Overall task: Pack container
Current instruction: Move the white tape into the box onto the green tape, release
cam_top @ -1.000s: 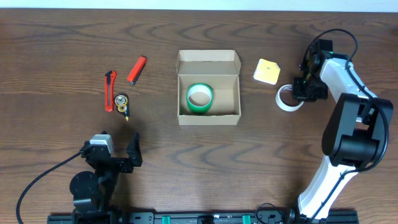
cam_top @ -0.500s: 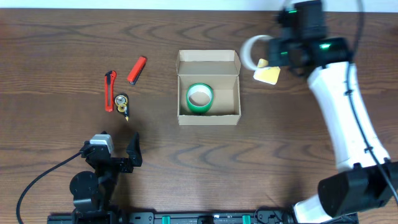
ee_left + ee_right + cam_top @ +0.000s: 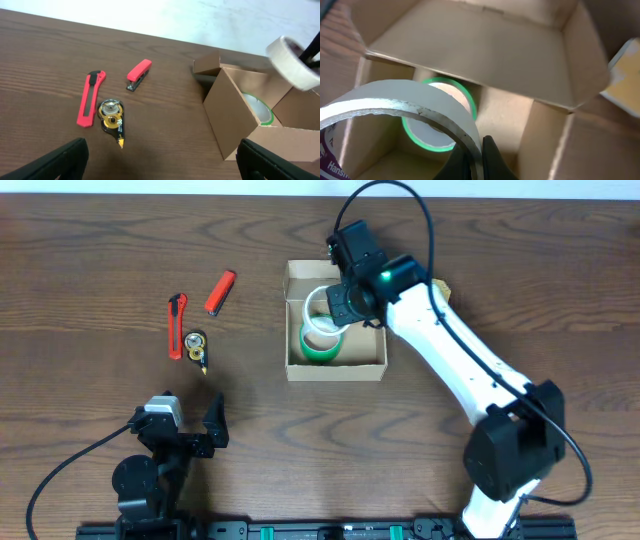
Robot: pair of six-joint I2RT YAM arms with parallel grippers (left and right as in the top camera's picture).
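Overhead, the right gripper (image 3: 340, 302) is pinching the white tape roll (image 3: 318, 320) and hanging above the container (image 3: 372, 366), whose open top is lying just beneath it. Through the left wrist, the left gripper (image 3: 162, 162) is resting spread, the container sitting ahead to its right; only here is the roll's gap above the rim showing. Through the right wrist, the green roll (image 3: 434, 148) is lying directly under the held roll, so I'd judge lowering squarely onto it before releasing is wisest.

Dark wood-grain table (image 3: 80, 260) — pale, bright surface (image 3: 200, 15) beyond
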